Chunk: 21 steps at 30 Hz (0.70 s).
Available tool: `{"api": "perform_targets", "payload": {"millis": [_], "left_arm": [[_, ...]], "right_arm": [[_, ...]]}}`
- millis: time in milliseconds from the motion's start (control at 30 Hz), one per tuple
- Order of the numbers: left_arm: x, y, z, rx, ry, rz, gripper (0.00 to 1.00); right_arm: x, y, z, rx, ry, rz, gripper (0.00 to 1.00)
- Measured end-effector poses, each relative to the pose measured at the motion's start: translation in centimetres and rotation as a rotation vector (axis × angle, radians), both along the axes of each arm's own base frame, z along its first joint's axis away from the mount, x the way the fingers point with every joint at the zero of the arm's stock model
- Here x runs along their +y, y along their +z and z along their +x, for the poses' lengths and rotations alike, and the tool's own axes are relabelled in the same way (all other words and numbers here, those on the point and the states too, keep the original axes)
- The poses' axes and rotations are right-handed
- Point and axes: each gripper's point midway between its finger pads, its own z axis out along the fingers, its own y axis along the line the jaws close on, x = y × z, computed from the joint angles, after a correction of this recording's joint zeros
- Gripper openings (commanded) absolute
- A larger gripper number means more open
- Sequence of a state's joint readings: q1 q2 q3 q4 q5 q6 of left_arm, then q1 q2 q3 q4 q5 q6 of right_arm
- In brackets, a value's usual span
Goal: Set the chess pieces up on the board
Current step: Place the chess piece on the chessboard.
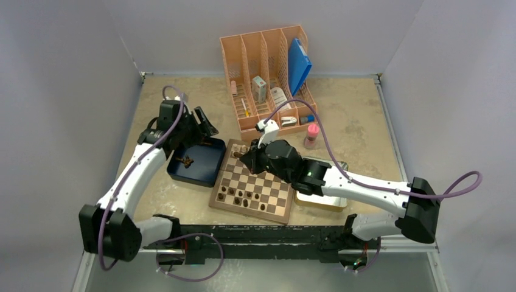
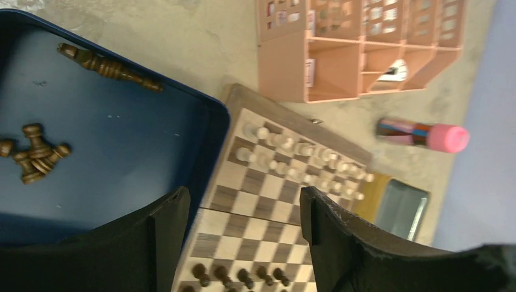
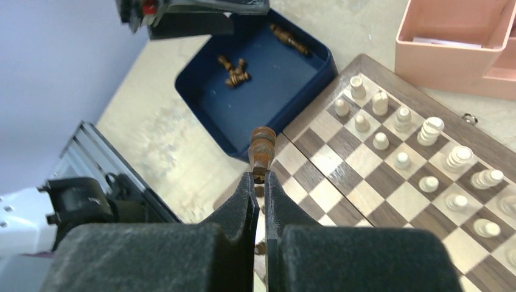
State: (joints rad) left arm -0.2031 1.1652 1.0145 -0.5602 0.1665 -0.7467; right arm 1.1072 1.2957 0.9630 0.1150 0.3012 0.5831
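Right gripper [image 3: 260, 180] is clenched on 1 dark chess piece [image 3: 262, 151], held above the left edge of the board [image 3: 371, 185]. Left gripper [image 2: 243, 198] stands released, jaws wide, by the blue tray [image 2: 122, 158], where several dark pieces [image 2: 36, 153] lie.

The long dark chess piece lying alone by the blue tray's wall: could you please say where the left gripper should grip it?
Probably mid-shaft, from straight above, jaws closing across its length: the long dark piece lies flat in the blue tray, close beside its wall, so a side approach looks blocked.
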Motion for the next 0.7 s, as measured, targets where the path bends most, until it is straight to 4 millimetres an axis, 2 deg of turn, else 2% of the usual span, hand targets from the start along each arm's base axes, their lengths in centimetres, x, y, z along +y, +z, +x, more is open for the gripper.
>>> {"api": "perform_targets", "payload": {"millis": [100, 233, 467, 633, 700], "left_arm": [[0.6, -2.2, 1.0, 0.028, -0.042, 0.064, 0.67], [1.9, -3.2, 2.0, 0.032, -0.049, 0.072, 0.66], [4.8, -4.7, 3.0, 0.073, -0.044, 0.017, 0.66], [8.6, -5.1, 3.3, 0.101, 0.046, -0.069, 0.67], [9.2, -5.2, 3.1, 0.113, 0.071, -0.083, 0.66]], "right_arm": [[-0.3, -1.1, -0.7, 0.014, 0.039, -0.065, 0.0], [-0.2, -3.1, -1.8, 0.053, 0.089, -0.163, 0.0], [2.0, -6.7, -5.5, 0.121, 0.219, -0.33, 0.0], [3.9, -7.8, -7.5, 0.131, 0.293, -0.425, 0.0], [4.7, -8.2, -8.1, 0.133, 0.316, -0.462, 0.0]]}}
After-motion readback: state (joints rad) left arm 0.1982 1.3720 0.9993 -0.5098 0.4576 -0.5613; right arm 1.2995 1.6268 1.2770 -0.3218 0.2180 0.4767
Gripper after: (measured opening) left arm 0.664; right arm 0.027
